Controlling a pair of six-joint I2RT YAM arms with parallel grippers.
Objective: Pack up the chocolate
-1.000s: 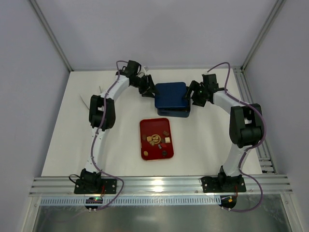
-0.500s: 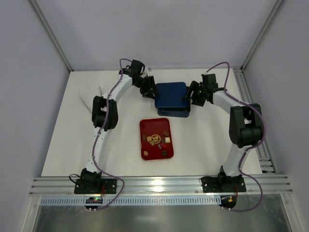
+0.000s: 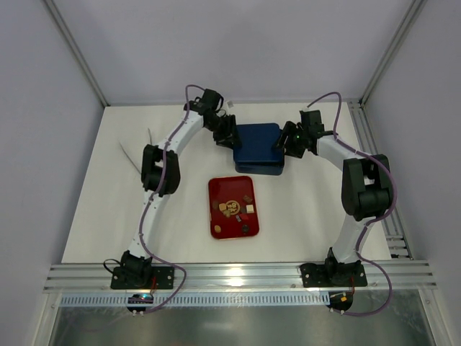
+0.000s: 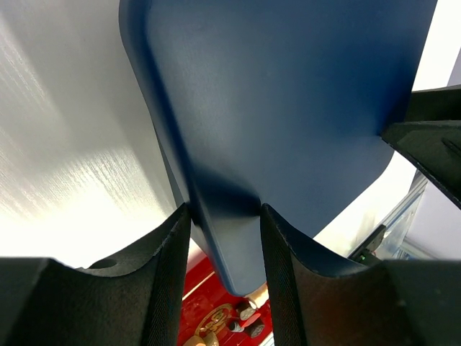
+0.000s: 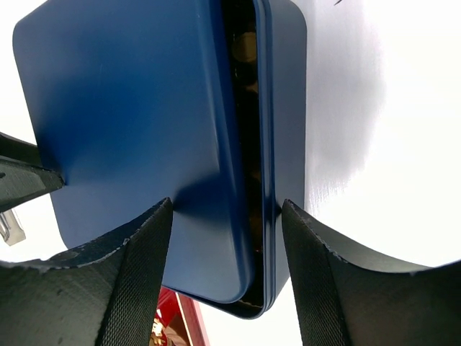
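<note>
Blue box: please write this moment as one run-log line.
left gripper: shut on lid edge | right gripper: straddles lid and base, grip unclear | lid: ajar | chocolates: on red tray

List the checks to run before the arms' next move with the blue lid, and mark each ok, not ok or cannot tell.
1. Grip of left tool on lid edge: ok.
2. Grip of right tool: cannot tell; lid and base both lie between its fingers.
3. Gap between lid and base: ok, shows in the right wrist view.
4. Loose chocolate on tray, apart from both arms: ok.
5. Free cells: cannot tell.
</note>
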